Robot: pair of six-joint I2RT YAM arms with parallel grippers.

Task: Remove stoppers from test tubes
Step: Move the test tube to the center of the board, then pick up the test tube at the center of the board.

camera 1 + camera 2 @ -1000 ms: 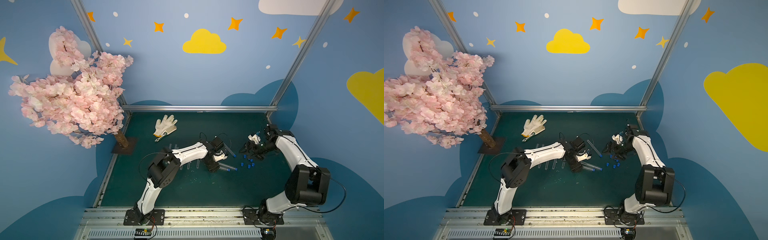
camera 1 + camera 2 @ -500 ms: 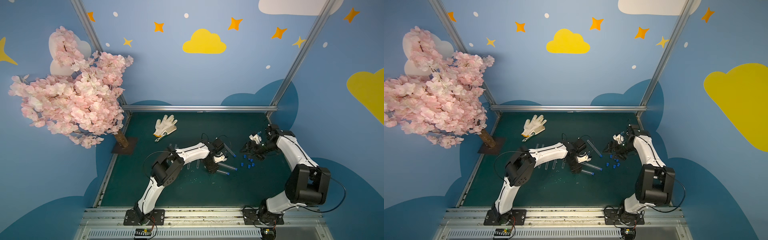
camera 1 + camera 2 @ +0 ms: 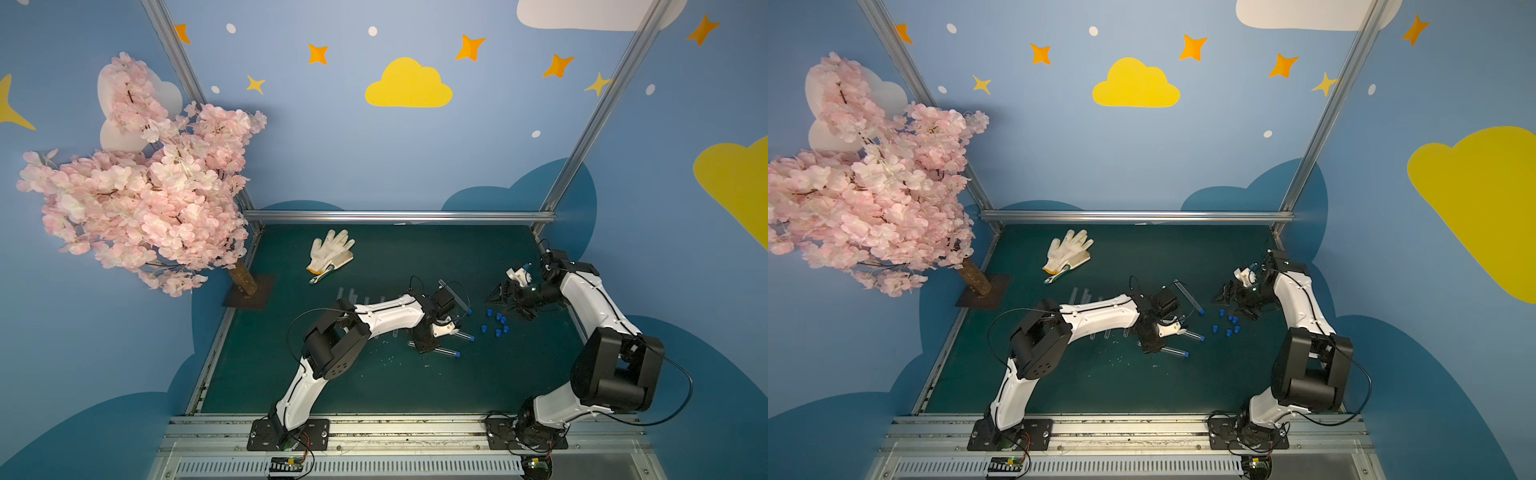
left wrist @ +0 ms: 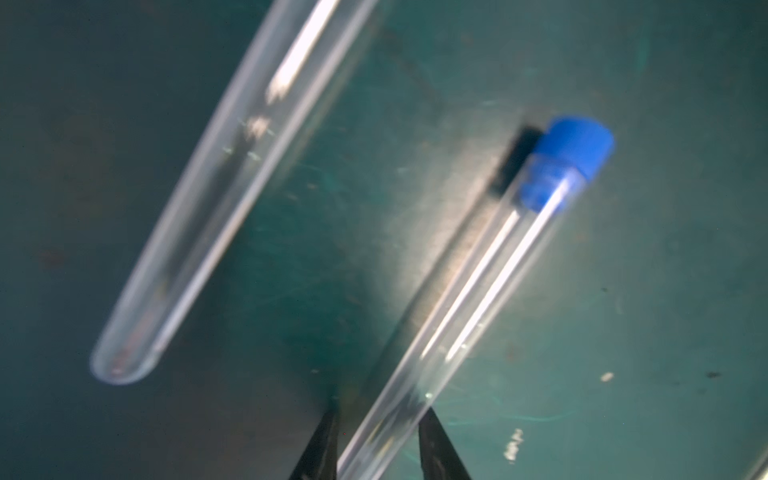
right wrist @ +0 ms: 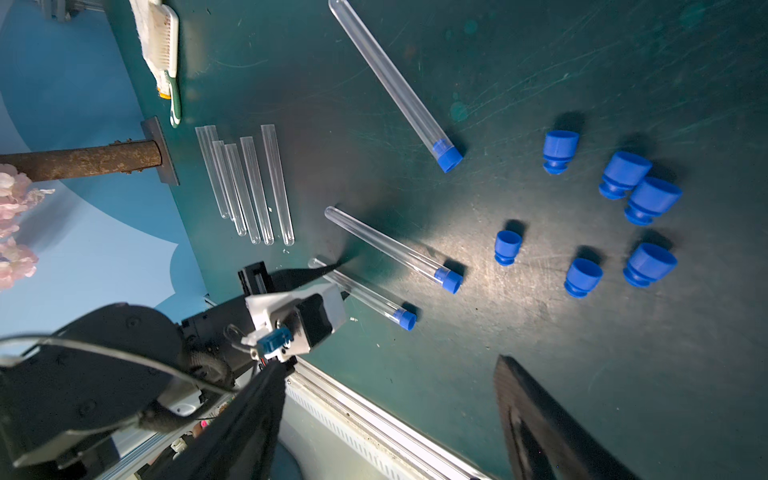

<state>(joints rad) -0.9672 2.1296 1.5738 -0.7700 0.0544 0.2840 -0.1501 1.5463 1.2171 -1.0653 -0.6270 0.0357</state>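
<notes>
Test tube (image 4: 457, 316) between left gripper (image 4: 380, 419) tips

Left tool (image 4: 380, 419) low, jaws narrow; right tool (image 5: 392, 365) spread wide.

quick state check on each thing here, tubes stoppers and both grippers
left gripper: jaws straddle a stoppered tube, grip unclear
right gripper: jaws open, empty
other stoppered tubes: two, plugged, lying flat
open tubes: unplugged, lying in a row
loose stoppers: six, out of tubes, on the mat
</notes>
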